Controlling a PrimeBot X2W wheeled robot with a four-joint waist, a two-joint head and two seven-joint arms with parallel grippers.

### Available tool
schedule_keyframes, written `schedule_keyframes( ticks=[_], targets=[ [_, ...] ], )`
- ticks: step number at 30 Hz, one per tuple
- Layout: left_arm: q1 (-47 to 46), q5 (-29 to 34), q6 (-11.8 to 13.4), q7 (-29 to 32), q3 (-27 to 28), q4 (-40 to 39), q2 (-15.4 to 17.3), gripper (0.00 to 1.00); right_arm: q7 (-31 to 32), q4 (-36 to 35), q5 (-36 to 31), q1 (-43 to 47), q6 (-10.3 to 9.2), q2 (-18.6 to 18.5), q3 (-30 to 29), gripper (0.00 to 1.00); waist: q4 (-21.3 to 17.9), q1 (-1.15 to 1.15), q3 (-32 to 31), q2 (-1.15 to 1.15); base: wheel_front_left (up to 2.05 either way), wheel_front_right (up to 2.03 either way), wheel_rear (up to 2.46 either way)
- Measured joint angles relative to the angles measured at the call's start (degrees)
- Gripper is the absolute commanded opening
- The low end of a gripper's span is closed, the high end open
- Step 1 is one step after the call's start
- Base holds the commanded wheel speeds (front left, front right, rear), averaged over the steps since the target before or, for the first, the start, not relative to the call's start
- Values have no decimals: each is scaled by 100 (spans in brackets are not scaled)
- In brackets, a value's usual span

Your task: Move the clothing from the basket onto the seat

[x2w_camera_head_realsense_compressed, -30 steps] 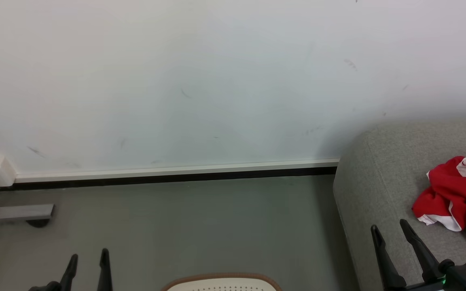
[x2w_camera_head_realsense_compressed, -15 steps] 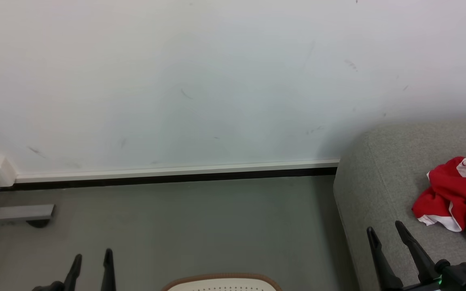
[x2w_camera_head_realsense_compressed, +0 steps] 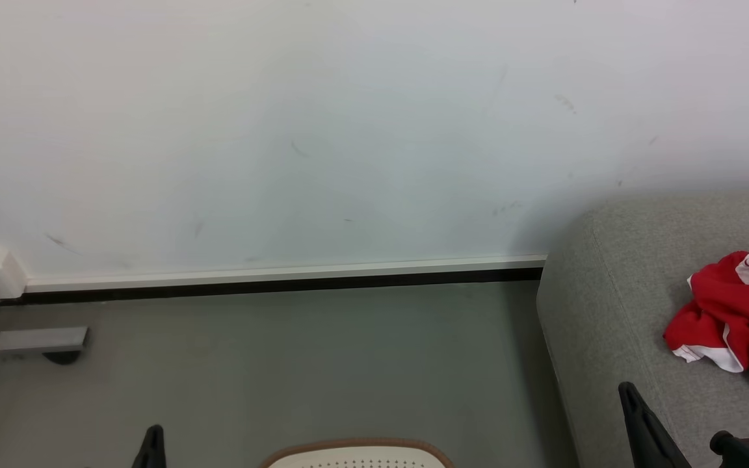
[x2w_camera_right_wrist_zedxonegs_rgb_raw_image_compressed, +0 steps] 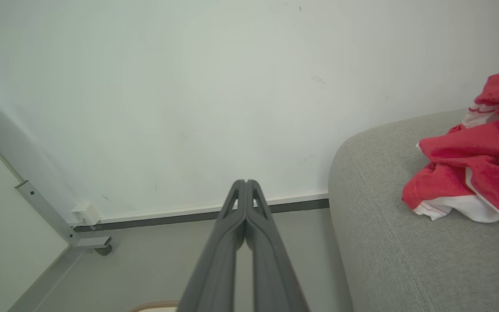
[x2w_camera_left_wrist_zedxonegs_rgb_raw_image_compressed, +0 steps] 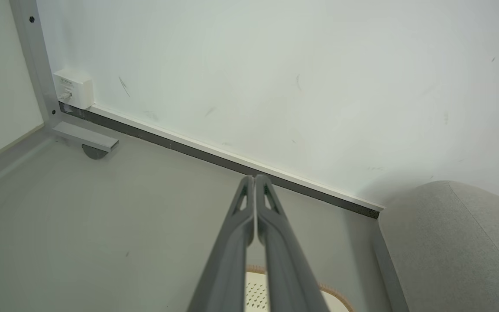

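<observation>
- Head view: left gripper point(x2w_camera_head_realsense_compressed: 153, 434) at 7 o'clock, right gripper point(x2w_camera_head_realsense_compressed: 628, 392) at 5 o'clock. A dark tip of each rises from the bottom edge.
- Left wrist view: the fingers point(x2w_camera_left_wrist_zedxonegs_rgb_raw_image_compressed: 232, 242) are pressed together at the tips, with nothing between them. Right wrist view: same, tips meeting, empty.
- Clothing point(x2w_camera_head_realsense_compressed: 729, 318): a crumpled red heap with white trim. It lies on the seat point(x2w_camera_head_realsense_compressed: 615, 279) at 3 o'clock of the head view and is cut by the frame edge. It is a bunched lump with no clean long axis, its white hem on the side facing the right gripper.
- Key relation: the heap lies at about 1 o'clock from the right gripper, near but apart. The left gripper is well apart from it, across the floor point(x2w_camera_head_realsense_compressed: 283, 364). The right arm is nearer the seat.
- Basket point(x2w_camera_head_realsense_compressed: 358, 446): brown rim and a strip of perforated wall at 6 o'clock, between the two grippers and near the seat's rounded end.
- Basket contents: the interior falls below the frame edge, so I cannot tell whether any garment remains.
- Judgement: both grippers are closed and empty and clothing is on the seat, so either the task is done or another pick is due. A pick would need the fingers spread and a descent toward 6 o'clock. The basket interior should be checked first.
</observation>
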Motion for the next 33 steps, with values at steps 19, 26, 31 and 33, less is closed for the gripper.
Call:
schedule_keyframes(
  ticks=[19,26,31,33],
  targets=[
    [-108,-1853,-14,425,-57,-211,3,0,414,16,1588,-93,0,98,-397,0,30,1,40,0,0,0,0],
    [-170,-2502,-19,603,-64,-288,8,0,575,24,2147,-146,0,171,-555,0,42,0,57,0,0,0,0],
    [-209,-2898,-20,703,-67,-328,10,0,673,26,2477,-198,0,205,-653,0,50,1,67,0,0,0,0],
    [-233,-3016,-20,745,-68,-337,11,0,719,29,2615,-204,0,213,-691,0,53,0,71,0,0,0,0]
  ],
)
